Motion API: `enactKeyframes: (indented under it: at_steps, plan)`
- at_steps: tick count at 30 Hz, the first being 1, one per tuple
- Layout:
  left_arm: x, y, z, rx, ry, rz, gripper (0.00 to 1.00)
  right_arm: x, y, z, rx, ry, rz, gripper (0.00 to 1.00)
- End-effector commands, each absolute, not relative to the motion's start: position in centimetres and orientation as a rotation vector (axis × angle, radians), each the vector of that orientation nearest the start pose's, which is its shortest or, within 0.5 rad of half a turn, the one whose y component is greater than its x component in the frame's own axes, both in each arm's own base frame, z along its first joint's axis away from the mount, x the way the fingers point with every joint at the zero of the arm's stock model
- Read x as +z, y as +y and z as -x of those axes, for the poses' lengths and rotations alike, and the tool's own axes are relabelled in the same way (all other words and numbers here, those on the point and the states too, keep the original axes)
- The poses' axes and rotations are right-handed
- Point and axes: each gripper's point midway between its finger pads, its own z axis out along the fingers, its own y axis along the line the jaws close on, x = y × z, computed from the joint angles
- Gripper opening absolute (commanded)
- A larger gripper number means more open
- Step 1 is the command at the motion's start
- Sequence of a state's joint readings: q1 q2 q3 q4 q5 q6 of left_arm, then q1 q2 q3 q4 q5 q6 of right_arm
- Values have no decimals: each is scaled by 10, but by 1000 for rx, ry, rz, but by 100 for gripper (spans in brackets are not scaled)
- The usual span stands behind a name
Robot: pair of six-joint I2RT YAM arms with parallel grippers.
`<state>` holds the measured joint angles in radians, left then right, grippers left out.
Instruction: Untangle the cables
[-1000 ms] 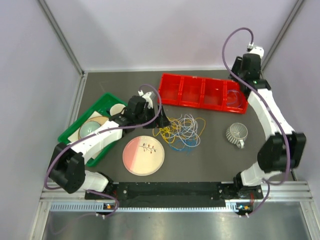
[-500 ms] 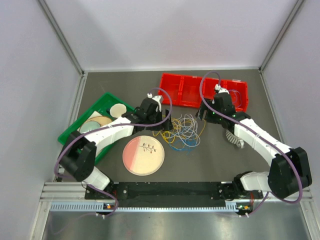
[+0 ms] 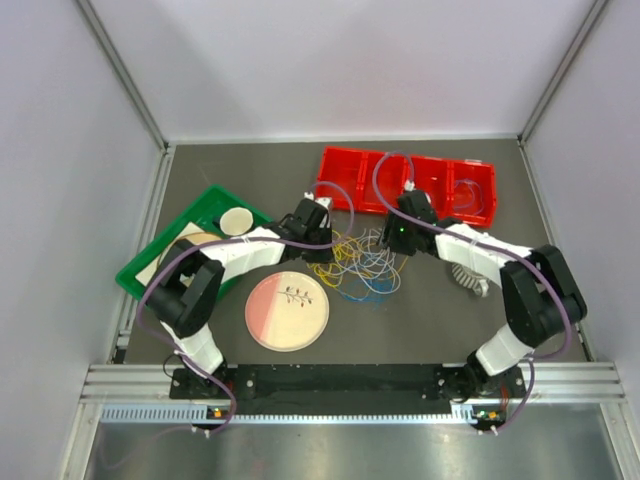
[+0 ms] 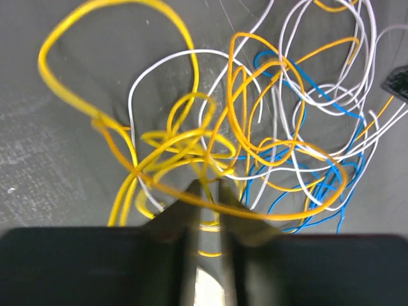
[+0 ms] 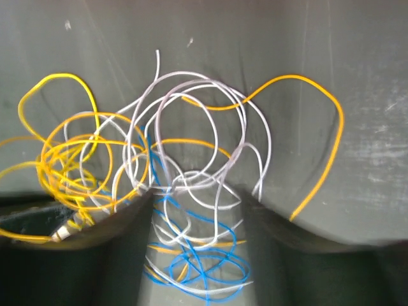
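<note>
cables (image 3: 362, 262) seemingly hemmed between both jaws

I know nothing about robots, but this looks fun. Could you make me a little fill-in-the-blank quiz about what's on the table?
1. The tray with compartments at the far side is ___.
2. The tangled cables are yellow, orange, white and ___.
3. The grey cup lies on the robot's ___ side.
4. The other tray, on the robot's left side, is ___.

Missing words: red; blue; right; green.
</note>
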<state>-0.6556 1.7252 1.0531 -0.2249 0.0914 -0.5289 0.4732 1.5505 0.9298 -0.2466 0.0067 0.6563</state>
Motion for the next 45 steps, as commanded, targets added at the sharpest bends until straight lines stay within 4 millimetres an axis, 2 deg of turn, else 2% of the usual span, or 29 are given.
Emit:
enactKeyframes:
  at_steps: [1, 2, 3, 6, 7, 10, 12, 13, 15, 17, 18, 20, 21, 23, 24, 26, 27, 30, 32, 34, 37, 38, 40, 41, 43, 44, 45]
  plan:
    - [81, -287, -318, -641, 2457, -193, 0, 92, 221, -356, 547, 2414, -275, 30]
    - [83, -286, -317, -643, 2454, -193, 0, 95, 224, -357, 551, 2408, -267, 0]
    - [87, -285, -317, -646, 2445, -190, 0, 99, 224, -357, 550, 2399, -268, 0]
    - [92, -282, -316, -649, 2430, -186, 0, 139, 216, -355, 540, 2288, -262, 0]
    - [92, -280, -316, -645, 2429, -184, 0, 174, 212, -353, 579, 2201, -257, 0]
    - [92, -277, -317, -645, 2424, -177, 0, 229, 200, -347, 591, 2065, -234, 0]
    - [88, -278, -318, -648, 2428, -177, 0, 283, 190, -336, 614, 1953, -206, 0]
    - [87, -278, -318, -651, 2433, -177, 0, 298, 188, -333, 622, 1925, -195, 0]
    - [83, -281, -317, -675, 2442, -179, 0, 344, 181, -322, 652, 1833, -174, 0]
    - [76, -282, -314, -686, 2452, -177, 0, 367, 179, -312, 678, 1791, -149, 0]
    - [74, -284, -313, -705, 2453, -170, 0, 388, 178, -308, 702, 1751, -138, 0]
    - [69, -283, -312, -707, 2463, -160, 0, 404, 174, -302, 699, 1729, -123, 0]
    - [65, -283, -312, -708, 2469, -149, 0, 423, 170, -297, 708, 1684, -124, 0]
    - [60, -283, -309, -721, 2487, -143, 0, 438, 164, -292, 701, 1647, -129, 0]
    - [57, -283, -308, -724, 2493, -139, 0, 454, 158, -289, 697, 1608, -143, 0]
    - [55, -283, -307, -726, 2499, -134, 0, 469, 153, -286, 689, 1577, -140, 0]
    - [53, -281, -306, -719, 2506, -131, 0, 485, 150, -282, 695, 1542, -142, 0]
    - [49, -273, -306, -676, 2509, -110, 0, 512, 139, -272, 682, 1473, -139, 0]
    - [53, -268, -307, -663, 2494, -97, 0, 519, 129, -268, 659, 1444, -161, 0]
    - [60, -267, -308, -671, 2470, -92, 0, 513, 128, -269, 648, 1453, -168, 0]
    - [85, -268, -309, -710, 2396, -104, 0, 473, 146, -280, 674, 1560, -152, 0]
    - [100, -268, -311, -722, 2352, -100, 0, 447, 154, -287, 672, 1626, -145, 0]
    - [113, -264, -312, -723, 2309, -94, 5, 423, 159, -293, 668, 1682, -153, 0]
    - [126, -263, -312, -730, 2273, -100, 8, 407, 161, -295, 666, 1719, -165, 0]
    - [139, -262, -311, -739, 2239, -113, 28, 400, 161, -296, 662, 1735, -174, 0]
    - [141, -261, -310, -735, 2236, -122, 43, 402, 163, -295, 671, 1731, -166, 0]
    - [144, -260, -309, -732, 2238, -124, 66, 408, 163, -293, 682, 1719, -159, 0]
